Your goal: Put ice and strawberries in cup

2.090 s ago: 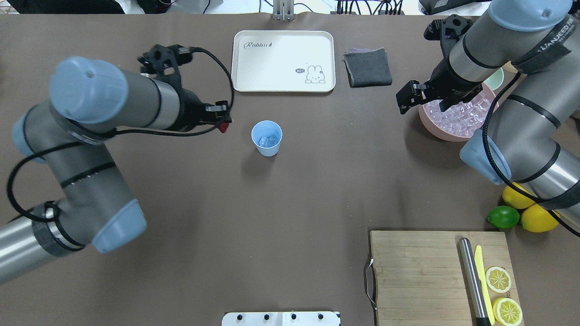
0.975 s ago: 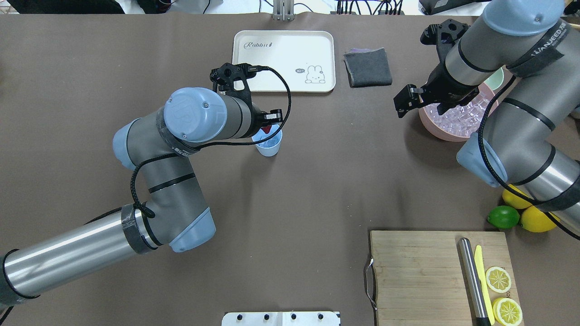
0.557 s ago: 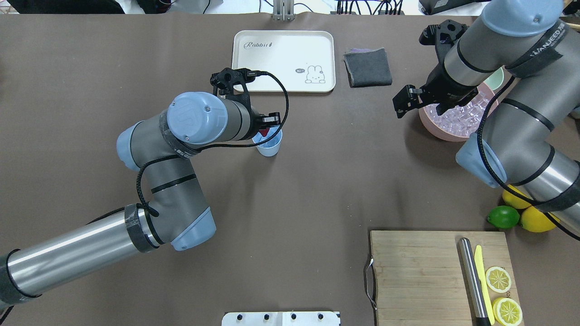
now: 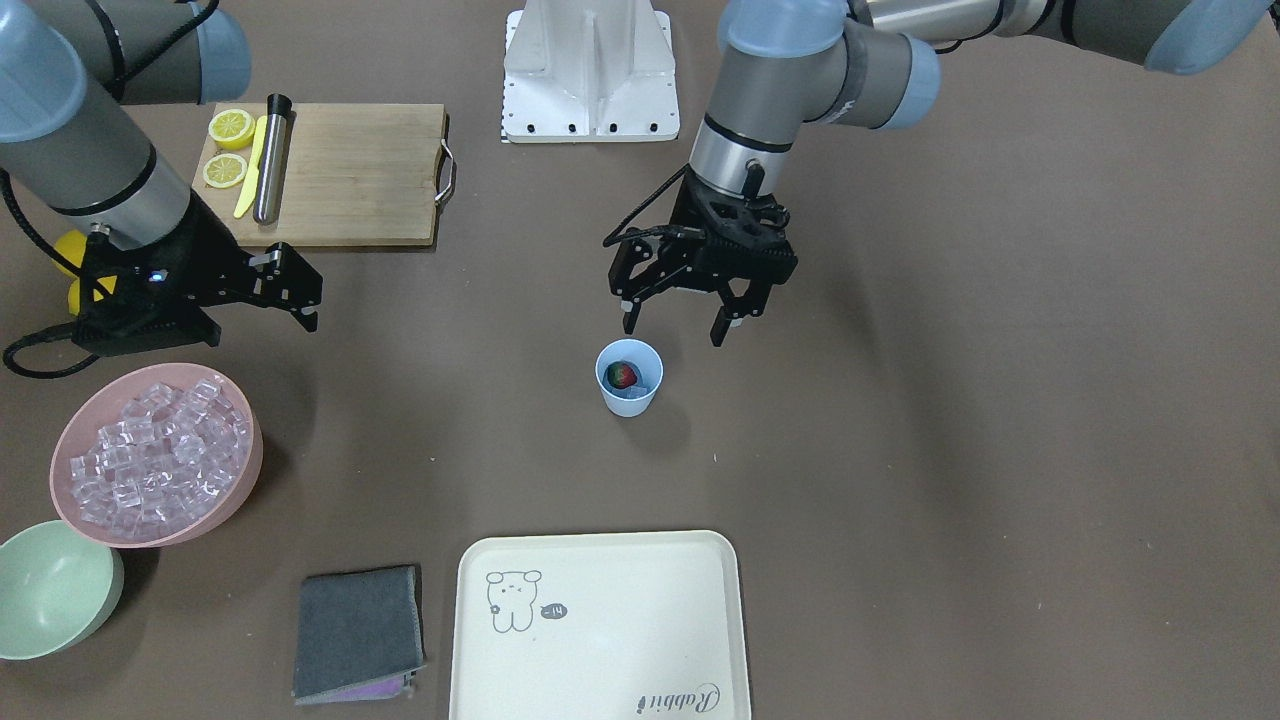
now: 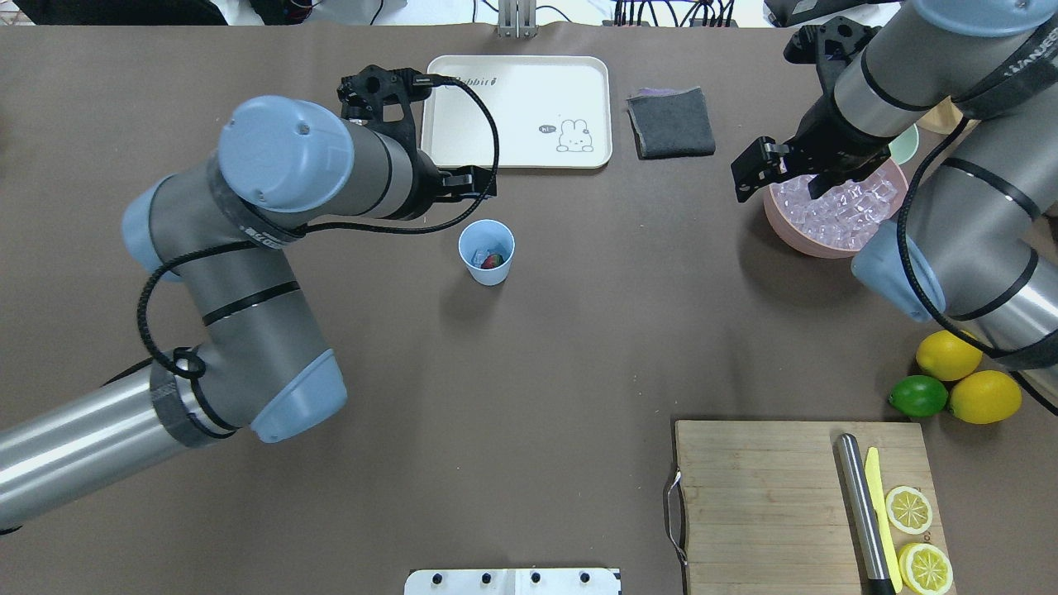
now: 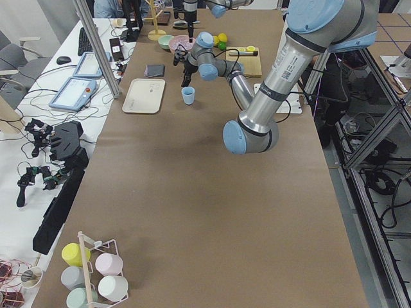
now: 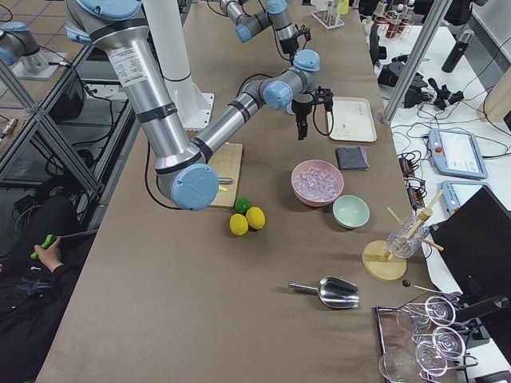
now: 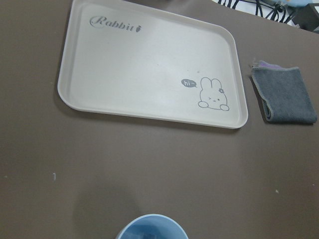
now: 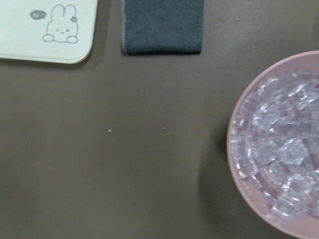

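The light-blue cup stands mid-table, also in the front view and at the bottom edge of the left wrist view. A red strawberry with a green top lies inside it on clear ice cubes. My left gripper is open and empty, just left of the cup and above it. My right gripper is open and empty at the left edge of the pink bowl heaped with ice, seen close in the right wrist view.
A cream rabbit tray and a folded grey cloth lie beyond the cup. A wooden board with a knife and lemon slices, two lemons and a lime are at the right. A pale-green bowl sits beside the pink bowl.
My left gripper carried the strawberry over the cup, opened and dropped it in. It then drew back from the cup. My right arm shifted only slightly.
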`<move>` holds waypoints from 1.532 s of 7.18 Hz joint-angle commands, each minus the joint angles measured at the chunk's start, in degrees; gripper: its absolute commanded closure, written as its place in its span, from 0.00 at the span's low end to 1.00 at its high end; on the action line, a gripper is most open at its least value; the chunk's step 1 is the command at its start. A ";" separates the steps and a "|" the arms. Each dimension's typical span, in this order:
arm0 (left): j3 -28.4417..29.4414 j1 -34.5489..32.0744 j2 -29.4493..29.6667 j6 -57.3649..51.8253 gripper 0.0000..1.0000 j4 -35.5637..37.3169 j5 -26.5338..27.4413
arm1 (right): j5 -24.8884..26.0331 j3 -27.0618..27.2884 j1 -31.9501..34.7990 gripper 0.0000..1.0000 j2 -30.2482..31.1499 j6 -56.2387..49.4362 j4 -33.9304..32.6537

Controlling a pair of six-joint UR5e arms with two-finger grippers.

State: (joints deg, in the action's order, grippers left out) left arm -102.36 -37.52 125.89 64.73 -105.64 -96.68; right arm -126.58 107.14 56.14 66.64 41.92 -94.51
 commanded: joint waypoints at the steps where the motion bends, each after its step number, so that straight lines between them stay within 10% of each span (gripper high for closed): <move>1: -4.53 -8.50 -11.68 -23.01 0.02 -3.48 -0.17 | -1.39 -1.66 8.06 0.01 6.01 -15.55 -0.50; 3: -3.81 -17.00 -18.38 -23.51 0.02 -4.41 -3.31 | -1.83 -8.13 18.86 0.01 11.29 -36.01 -0.33; 5: -1.02 -37.52 -25.67 -39.81 0.02 -1.16 -28.80 | -5.50 -16.05 29.42 0.01 15.17 -51.89 -0.07; 6: 0.74 -45.02 -29.79 -54.13 0.02 1.72 -33.44 | -6.13 -16.95 32.07 0.01 18.14 -52.46 0.11; 11: 6.11 -49.49 -38.53 -65.17 0.02 7.46 -33.65 | -5.96 -15.82 37.02 0.01 22.75 -46.51 0.11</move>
State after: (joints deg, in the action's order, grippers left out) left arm -97.86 -86.70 87.77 -0.09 -98.36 -130.07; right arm -132.63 91.28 92.92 89.34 -6.23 -94.48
